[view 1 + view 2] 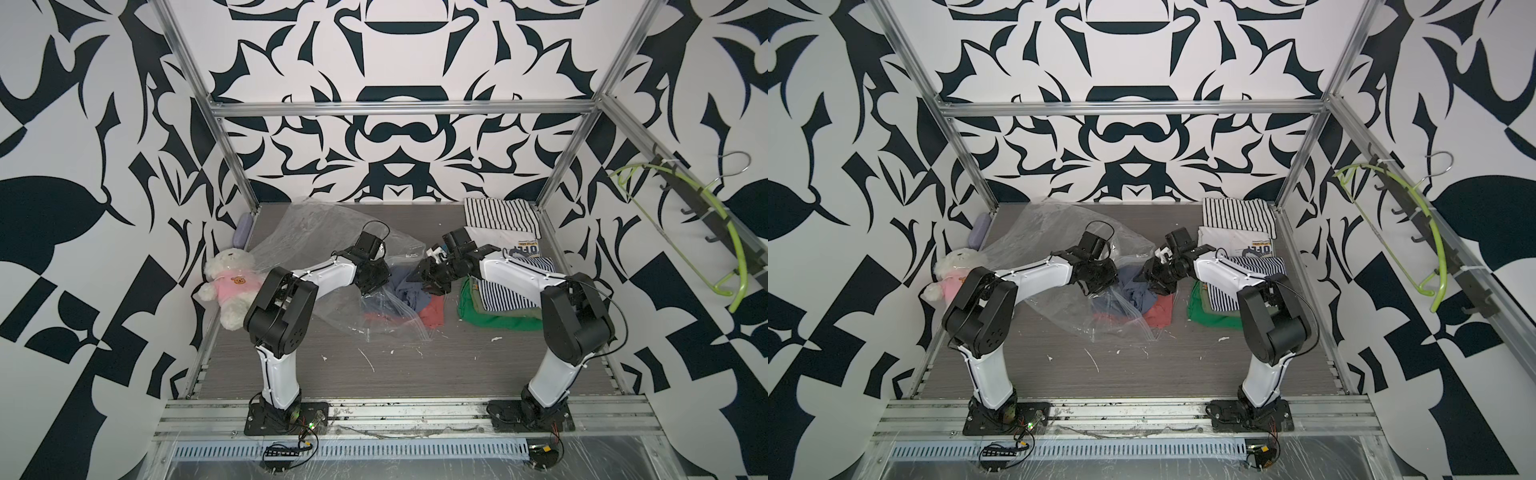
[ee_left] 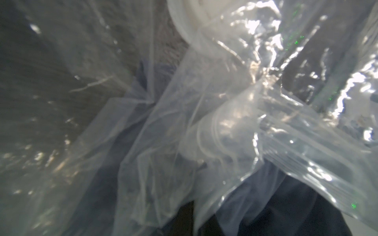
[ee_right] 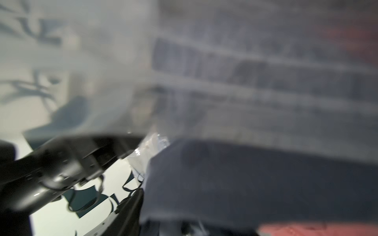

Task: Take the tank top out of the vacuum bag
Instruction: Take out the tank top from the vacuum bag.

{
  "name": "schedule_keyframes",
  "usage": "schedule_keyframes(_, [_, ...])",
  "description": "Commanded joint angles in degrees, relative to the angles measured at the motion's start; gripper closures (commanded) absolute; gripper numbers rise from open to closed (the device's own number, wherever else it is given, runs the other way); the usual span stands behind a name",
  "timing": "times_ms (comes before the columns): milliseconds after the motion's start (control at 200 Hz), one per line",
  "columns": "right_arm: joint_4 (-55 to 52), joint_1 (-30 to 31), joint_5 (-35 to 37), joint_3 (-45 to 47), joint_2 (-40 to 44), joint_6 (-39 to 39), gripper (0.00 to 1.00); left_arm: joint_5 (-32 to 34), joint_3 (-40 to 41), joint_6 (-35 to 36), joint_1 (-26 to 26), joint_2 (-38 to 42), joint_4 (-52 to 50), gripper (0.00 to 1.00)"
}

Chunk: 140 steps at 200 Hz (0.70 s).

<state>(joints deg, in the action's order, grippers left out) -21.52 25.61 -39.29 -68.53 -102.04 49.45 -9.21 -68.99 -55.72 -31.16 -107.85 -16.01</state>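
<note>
1. On the bare near half of the table (image 1: 374, 374), a few white scraps (image 1: 365, 359) lie between the two arm bases.
2. At mid-table the mouth of the vacuum bag (image 1: 316, 232) lies open towards the right edge. A blue-grey garment (image 1: 401, 291) and a red garment (image 1: 432, 313) spill half out of it. I cannot tell which one is the tank top.
3. The left gripper (image 1: 371, 286) is clenched on the bag's plastic by the mouth, and the left wrist view is filled with bunched film (image 2: 225, 122).
4. The right gripper (image 1: 422, 279) is at the blue-grey garment. The right wrist view is too blurred to show how its jaws stand or whether they hold the cloth (image 3: 245, 183).
5. Near the right edge sits a folded pile, with a striped top (image 1: 507, 295) over a green garment (image 1: 494, 320).
6. A teddy bear (image 1: 228, 282) leans at the left edge.
7. The rest of the bag billows towards the far left corner, near a purple case (image 1: 242, 230).
8. In the far right corner lie a white printed T-shirt (image 1: 498, 243) and a striped shirt (image 1: 498, 214).
</note>
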Motion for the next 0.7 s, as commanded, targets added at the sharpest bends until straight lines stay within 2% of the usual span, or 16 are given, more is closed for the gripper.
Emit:
schedule_keyframes(0, [-1.3, 0.3, 3.5, -1.3, 0.4, -1.7, 0.3, 0.7, 2.4, -0.2, -0.5, -4.1, -4.2, 1.0])
schedule_keyframes(205, [0.9, 0.4, 3.2, -1.8, -1.7, -1.8, 0.21, 0.5, 2.2, -0.3, -0.5, -4.5, -3.9, 1.0])
schedule_keyframes(350, [1.6, 0.4, 3.2, -3.4, -3.9, -2.1, 0.21, 0.6, 2.1, -0.3, -0.4, -4.5, -4.0, 1.0])
schedule_keyframes(410, [0.7, 0.4, 3.2, -4.2, -4.6, -2.3, 0.35, 0.5, 2.1, -0.3, -0.4, -4.5, -4.0, 1.0])
schedule_keyframes(490, [-0.2, 0.4, 3.6, -4.3, -3.7, -2.7, 0.7, 0.8, 2.2, -0.4, -0.5, -4.2, -4.2, 1.0])
schedule_keyframes(575, [-3.1, 0.3, 5.0, -4.5, -1.6, -5.0, 0.99, 2.3, 2.7, -0.8, -0.3, -3.4, -4.5, 1.0])
schedule_keyframes(695, [-9.0, 0.4, 7.7, -5.6, 1.6, -10.3, 1.0, 4.6, 4.9, -2.0, 0.3, -0.6, -3.0, 1.0])
